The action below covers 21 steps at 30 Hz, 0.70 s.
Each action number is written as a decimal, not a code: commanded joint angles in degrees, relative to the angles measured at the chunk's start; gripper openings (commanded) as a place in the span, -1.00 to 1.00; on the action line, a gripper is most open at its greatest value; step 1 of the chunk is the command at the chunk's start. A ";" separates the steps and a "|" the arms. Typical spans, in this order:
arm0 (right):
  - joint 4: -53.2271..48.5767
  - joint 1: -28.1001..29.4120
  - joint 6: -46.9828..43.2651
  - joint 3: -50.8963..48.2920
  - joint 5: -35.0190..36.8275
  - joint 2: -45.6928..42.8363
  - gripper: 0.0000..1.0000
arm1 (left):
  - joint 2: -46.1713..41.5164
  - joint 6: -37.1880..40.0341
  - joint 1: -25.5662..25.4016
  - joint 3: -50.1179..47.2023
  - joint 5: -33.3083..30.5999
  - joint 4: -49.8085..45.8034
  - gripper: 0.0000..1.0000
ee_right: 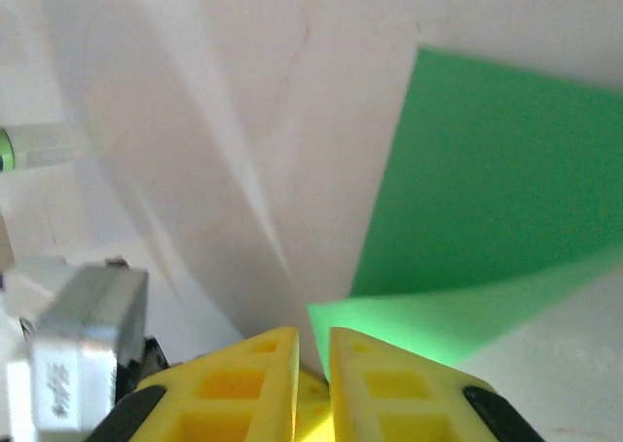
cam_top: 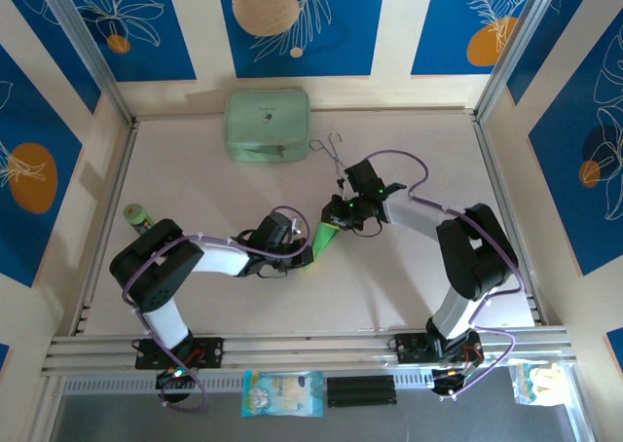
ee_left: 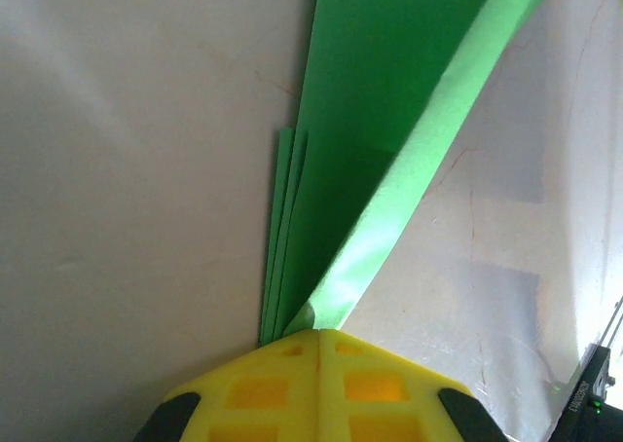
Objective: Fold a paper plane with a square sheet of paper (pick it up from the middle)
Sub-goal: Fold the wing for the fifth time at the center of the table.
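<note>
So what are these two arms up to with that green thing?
They are folding a sheet of green paper into a plane, and it is part done: the paper is folded over into a narrow, layered shape. The left pincer is clamped on one end, and the right pincer is closing on a curled corner at the other end. The paper runs between them, near the middle of the table.
</note>
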 commanded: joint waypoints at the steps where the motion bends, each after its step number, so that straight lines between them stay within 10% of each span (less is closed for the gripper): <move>1: 3.98 1.58 2.72 -4.36 -3.55 -0.53 -0.72 | 1.90 -0.66 0.59 -1.81 0.18 -4.14 -0.95; 21: 9.66 4.32 0.55 -3.95 -5.26 7.89 -0.85 | 2.04 -0.93 0.59 -2.02 0.61 -3.60 -0.97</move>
